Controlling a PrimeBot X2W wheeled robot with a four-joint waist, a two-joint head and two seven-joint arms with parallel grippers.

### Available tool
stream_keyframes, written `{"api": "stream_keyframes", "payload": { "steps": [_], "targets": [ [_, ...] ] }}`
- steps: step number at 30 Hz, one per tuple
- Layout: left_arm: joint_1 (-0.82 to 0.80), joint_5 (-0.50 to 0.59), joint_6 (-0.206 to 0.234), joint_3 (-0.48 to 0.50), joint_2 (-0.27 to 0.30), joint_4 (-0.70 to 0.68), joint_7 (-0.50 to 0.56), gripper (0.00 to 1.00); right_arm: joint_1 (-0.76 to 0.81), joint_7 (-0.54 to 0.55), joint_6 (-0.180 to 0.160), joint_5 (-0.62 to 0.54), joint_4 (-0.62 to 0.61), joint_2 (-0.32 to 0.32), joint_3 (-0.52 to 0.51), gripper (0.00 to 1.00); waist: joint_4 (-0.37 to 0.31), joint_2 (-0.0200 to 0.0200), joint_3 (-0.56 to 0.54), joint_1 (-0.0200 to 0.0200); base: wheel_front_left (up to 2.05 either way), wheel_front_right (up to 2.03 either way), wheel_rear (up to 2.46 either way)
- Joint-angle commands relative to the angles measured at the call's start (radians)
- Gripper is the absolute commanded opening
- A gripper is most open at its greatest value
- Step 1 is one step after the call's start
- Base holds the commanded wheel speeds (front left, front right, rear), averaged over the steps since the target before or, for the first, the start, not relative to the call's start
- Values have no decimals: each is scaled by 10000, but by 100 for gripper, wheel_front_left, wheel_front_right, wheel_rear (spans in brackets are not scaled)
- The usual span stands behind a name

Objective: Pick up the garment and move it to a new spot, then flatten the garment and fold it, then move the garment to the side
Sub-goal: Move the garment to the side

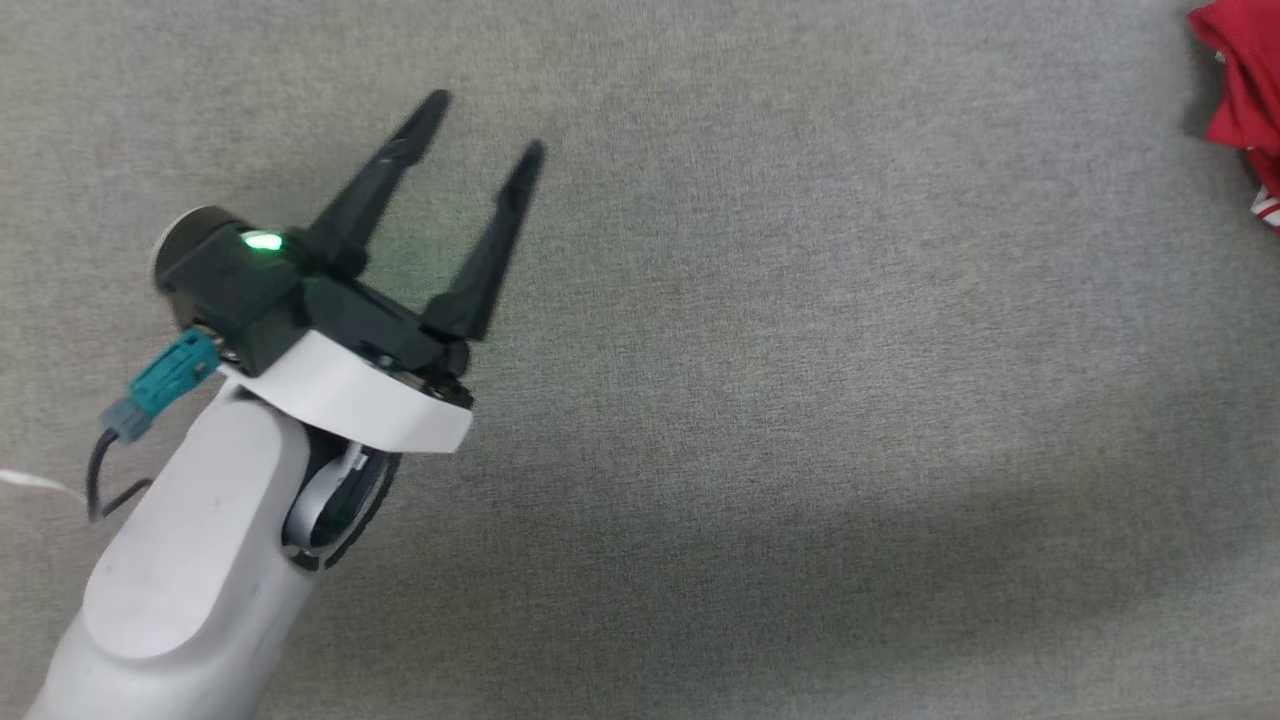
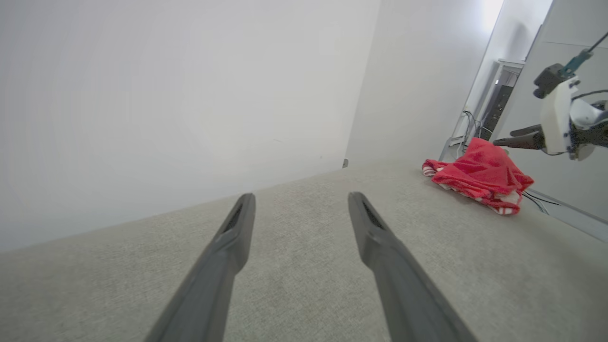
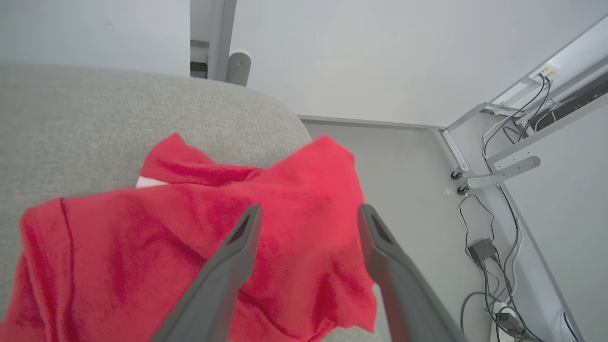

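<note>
A: Head view?
B: Left pincer (image 1: 485, 125) open, nothing btwn its fingers, above the bare grey surface (image 1: 800, 400). Garment (image 1: 1245, 100) is bunched at the far right edge, well apart from it.
A: Left wrist view?
B: Garment is a red heap w/ striped trim, near the surface's far corner. Right pincer (image 2: 506, 137) hangs just beside it.
A: Right wrist view?
B: Right pincer spread wide, not gripping. Garment lies below (bit blurred), one flap past the surface's rounded corner, over the floor (image 3: 418, 190) w/ cables (image 3: 484, 247).
</note>
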Motion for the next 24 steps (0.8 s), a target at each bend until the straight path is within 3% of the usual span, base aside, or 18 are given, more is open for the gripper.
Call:
{"api": "stream_keyframes", "payload": {
  "steps": [1, 12, 16, 24],
  "targets": [
    [233, -55, -29, 157, 14, -58, -44, 100, -37, -135, -25, 105, -93, 141, -9, 100, 39, 0, -213, 0, 0, 0, 0],
    [1347, 220, -27, 1455, -193, -137, -44, 100, 662, -995, -25, 956, -538, 882, 281, 100, 369, 0, -1192, 0, 0, 0, 0],
    [2186, 520, -29, 2352, -402, -193, -44, 100, 1612, -1688, -25, 1606, -1073, 1287, 1036, 100, 598, 0, -1849, 0, 0, 0, 0],
    [3558, 847, -28, 3532, -773, -228, -44, 100, 3321, -2738, -28, 2793, -2097, 1455, 1967, 100, 899, 0, -2772, 0, 0, 0, 0]
  ]
}}
